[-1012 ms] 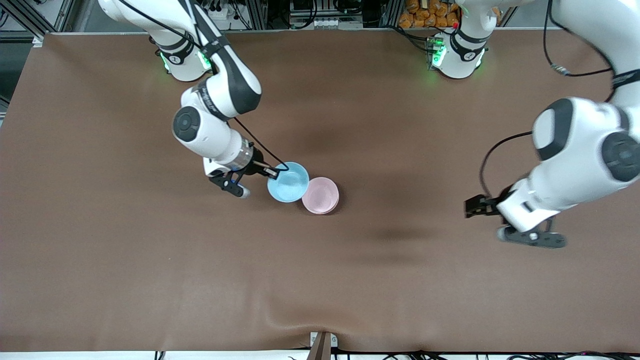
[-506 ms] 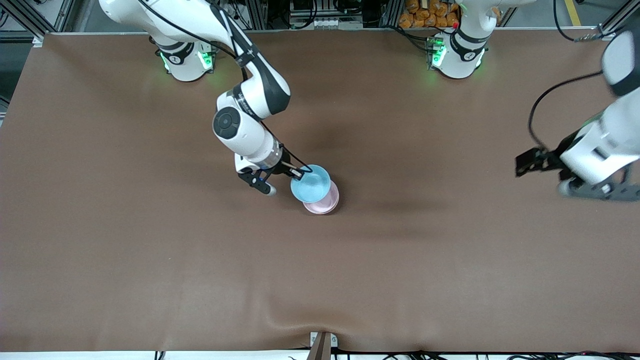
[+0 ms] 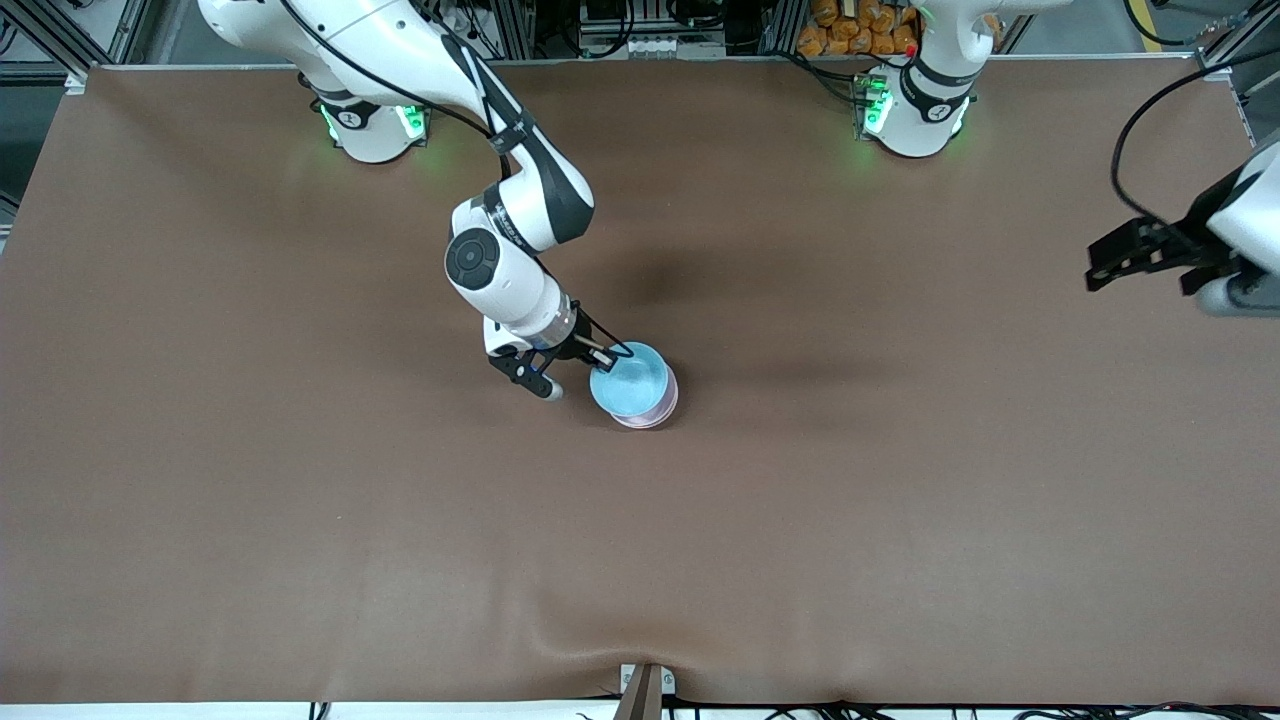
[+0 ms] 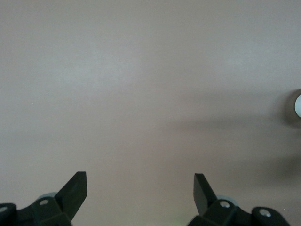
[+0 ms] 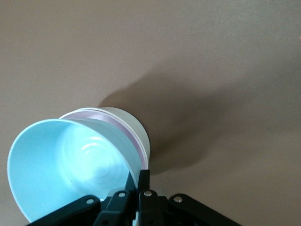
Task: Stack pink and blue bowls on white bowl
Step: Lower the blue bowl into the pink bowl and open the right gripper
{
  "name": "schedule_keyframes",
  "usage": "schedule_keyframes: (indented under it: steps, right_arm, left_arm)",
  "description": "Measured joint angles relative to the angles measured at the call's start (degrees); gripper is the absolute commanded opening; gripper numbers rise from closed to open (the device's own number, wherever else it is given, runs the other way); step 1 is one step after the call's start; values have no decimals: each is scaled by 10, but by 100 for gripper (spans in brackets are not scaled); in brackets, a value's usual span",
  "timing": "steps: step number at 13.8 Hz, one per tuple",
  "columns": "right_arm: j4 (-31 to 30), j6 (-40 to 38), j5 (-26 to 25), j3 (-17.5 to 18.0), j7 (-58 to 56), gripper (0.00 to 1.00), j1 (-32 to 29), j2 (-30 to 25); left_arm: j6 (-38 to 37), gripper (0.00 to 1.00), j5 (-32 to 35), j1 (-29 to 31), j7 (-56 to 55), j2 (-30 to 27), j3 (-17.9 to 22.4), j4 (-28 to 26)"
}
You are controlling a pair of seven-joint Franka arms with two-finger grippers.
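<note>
My right gripper (image 3: 600, 351) is shut on the rim of the light blue bowl (image 3: 630, 379) and holds it tilted right over the pink bowl (image 3: 662, 411), covering most of it. In the right wrist view the gripper (image 5: 139, 176) pinches the blue bowl's (image 5: 66, 165) rim. The pink bowl's rim (image 5: 94, 111) shows just beneath it, nested in the white bowl (image 5: 135, 128). The white bowl is hidden in the front view. My left gripper (image 3: 1236, 293) is open and empty over the table's edge at the left arm's end; its jaws (image 4: 141, 186) show only bare table.
The brown table cloth (image 3: 300, 520) is bare around the stack. A small pale object (image 4: 298, 104) shows at the edge of the left wrist view.
My right gripper carried the blue bowl from beside the pink bowl to right over it. My left arm swung away toward its end of the table.
</note>
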Motion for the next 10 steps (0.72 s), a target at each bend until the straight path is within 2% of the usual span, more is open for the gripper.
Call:
schedule_keyframes:
  steps: [2, 3, 4, 5, 10]
  right_arm:
    - [16, 0, 0, 0, 1, 0, 1, 14]
    - [21, 0, 0, 0, 3, 14, 2, 18]
    - [25, 0, 0, 0, 7, 83, 3, 21]
    - [26, 0, 0, 0, 9, 100, 3, 22]
    - [36, 0, -1, -13, 11, 100, 3, 20]
  left_arm:
    - [-15, 100, 0, 0, 0, -18, 8, -2]
    - [-21, 100, 0, 0, -2, -30, 9, -6]
    - [-25, 100, 0, 0, -5, -42, 11, -14]
    - [-25, 100, 0, 0, -5, -52, 16, -24]
    - [-1, 100, 0, -1, -3, -56, 21, -45]
